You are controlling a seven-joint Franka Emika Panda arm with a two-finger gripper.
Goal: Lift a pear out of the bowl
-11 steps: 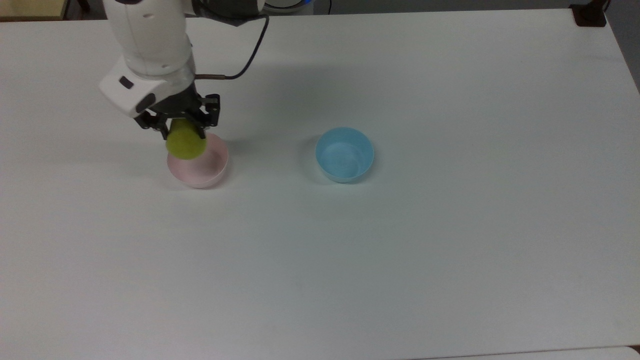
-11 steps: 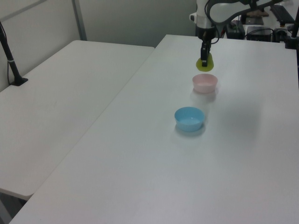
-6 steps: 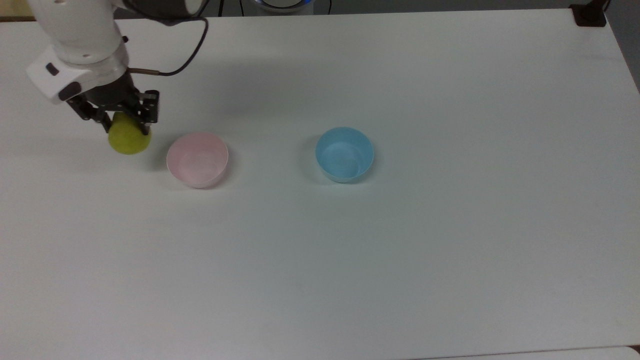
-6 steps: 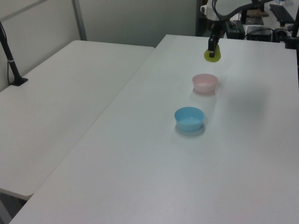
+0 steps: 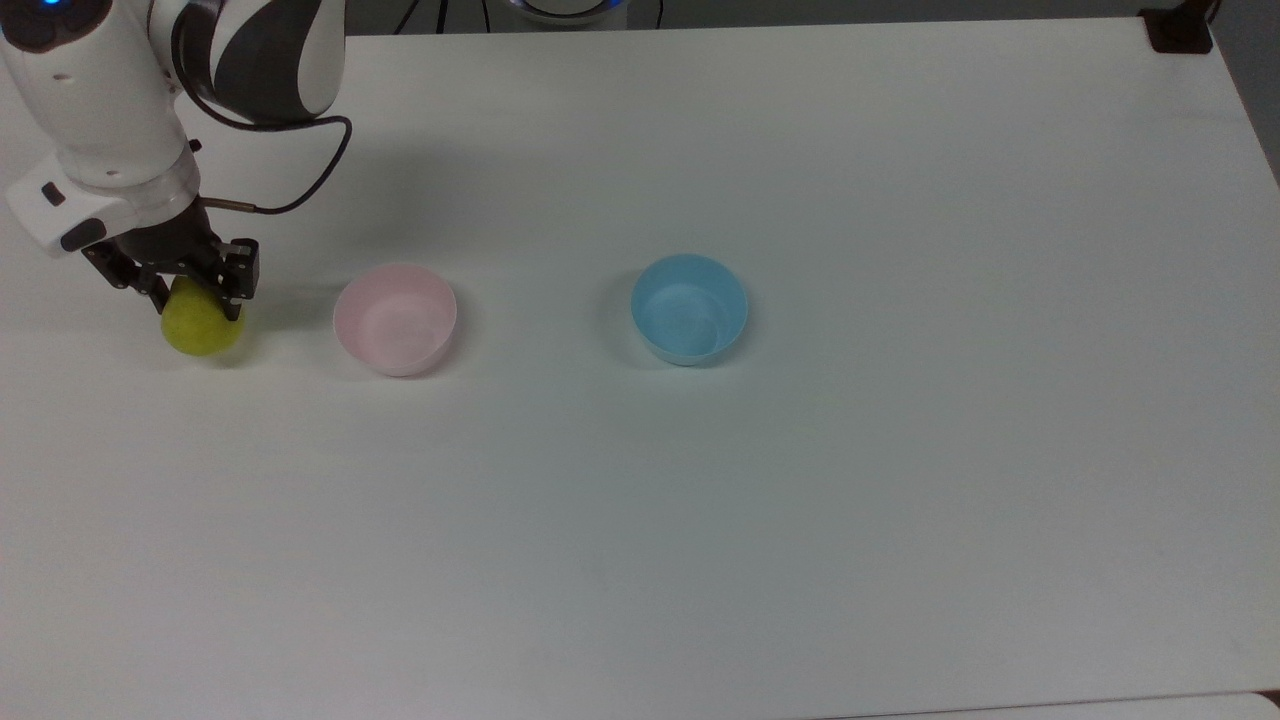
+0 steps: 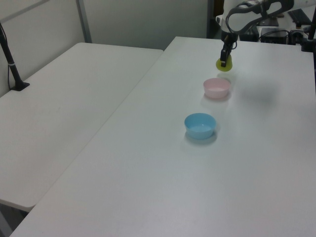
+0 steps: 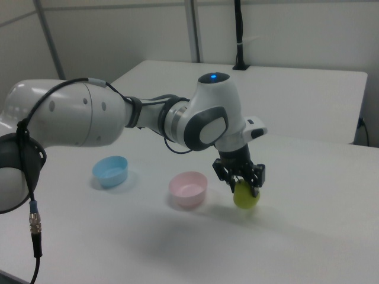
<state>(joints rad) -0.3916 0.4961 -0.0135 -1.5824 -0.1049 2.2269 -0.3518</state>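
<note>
The yellow-green pear (image 5: pixel 202 322) hangs a little above the table surface, left of the pink bowl (image 5: pixel 395 318) in the top view. My gripper (image 5: pixel 190 293) is shut on the pear from above. The pear (image 7: pixel 246 197) hangs just right of the pink bowl (image 7: pixel 188 189) in the right view, with the gripper (image 7: pixel 241 178) clamped on its top. In the left view the pear (image 6: pixel 223 65) is beyond the pink bowl (image 6: pixel 217 87), and the gripper (image 6: pixel 223 60) is over it. The bowl holds nothing.
A light blue bowl (image 5: pixel 689 308) stands on the white table (image 5: pixel 800 500), right of the pink one in the top view. A second white table (image 6: pixel 64 108) lies beside it in the left view. The arm's cable (image 5: pixel 300 190) loops above the gripper.
The gripper carried the pear out of the pink bowl, leftward in the top view, and is lowering it toward the table beside the bowl. Both bowls stayed put.
</note>
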